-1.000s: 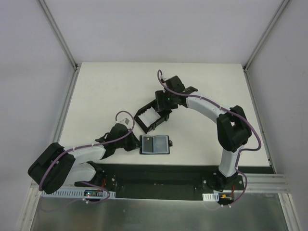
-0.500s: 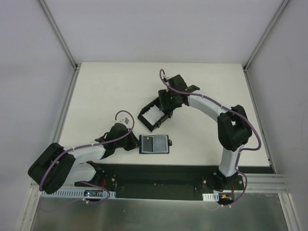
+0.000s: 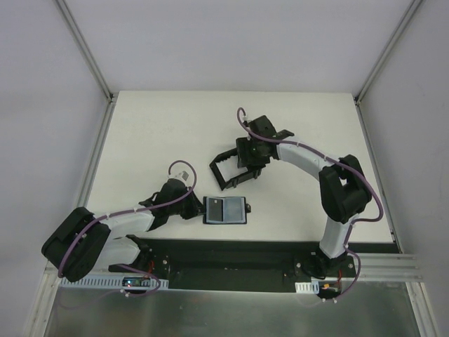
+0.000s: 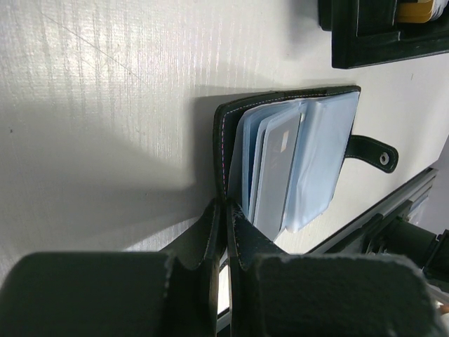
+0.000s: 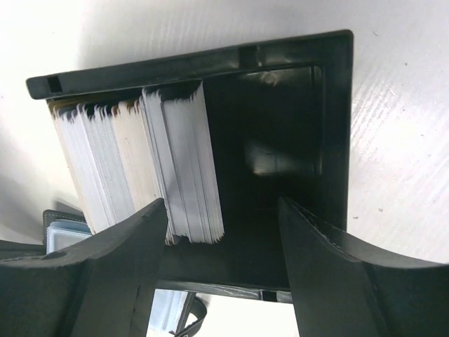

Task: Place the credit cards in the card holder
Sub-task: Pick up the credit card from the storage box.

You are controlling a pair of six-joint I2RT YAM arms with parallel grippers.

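White bench (image 3: 140, 140). Credit cards (image 5: 140, 161) stand on edge in a black tray (image 5: 337, 105), near the open card holder (image 4: 295, 161). Left gripper (image 4: 224, 239) pinches the holder's cover, pinning it. Right gripper (image 5: 221, 207) hangs open above the stack. Best to lower it squarely and pinch only the end card.

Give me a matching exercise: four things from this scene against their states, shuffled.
Things:
1. left claw
2. right claw
3. card holder
4. credit cards

States:
A. standing on edge in the black tray
B. lying open on the table
C. shut on the card holder's cover
D. open above the tray

Pairs: 1-C, 2-D, 3-B, 4-A
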